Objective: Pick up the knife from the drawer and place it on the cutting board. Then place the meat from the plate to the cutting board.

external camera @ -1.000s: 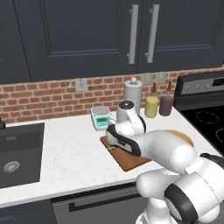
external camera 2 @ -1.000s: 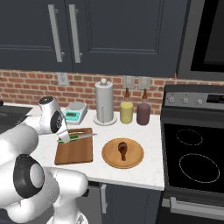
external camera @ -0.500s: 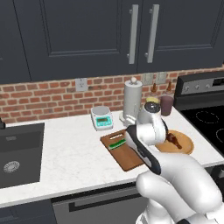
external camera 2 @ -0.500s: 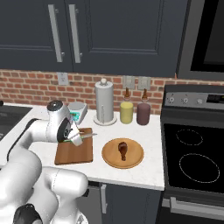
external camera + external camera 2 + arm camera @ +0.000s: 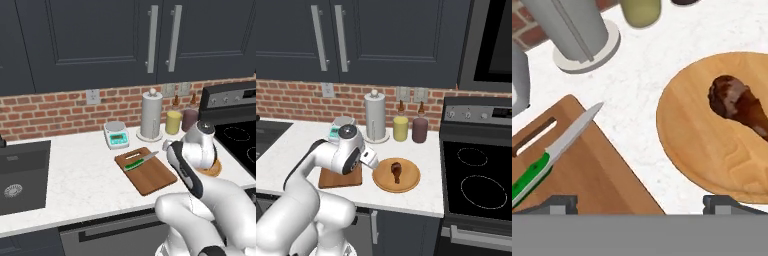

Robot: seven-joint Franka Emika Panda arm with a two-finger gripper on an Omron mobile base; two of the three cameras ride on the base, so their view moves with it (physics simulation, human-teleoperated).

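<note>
Knife [image 5: 139, 161]: green handle, lying across the back half of the cutting board [image 5: 150, 175]. Meat [image 5: 396, 171]: at the plate's [image 5: 408, 183] centre, right of the board near the counter's [image 5: 75, 185] front edge. Gripper [image 5: 640, 202]: jaws apart, empty, above the gap between board and plate.

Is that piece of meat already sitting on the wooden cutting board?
No, the meat lies on the round plate, while the cutting board beside it carries just the knife.
</note>
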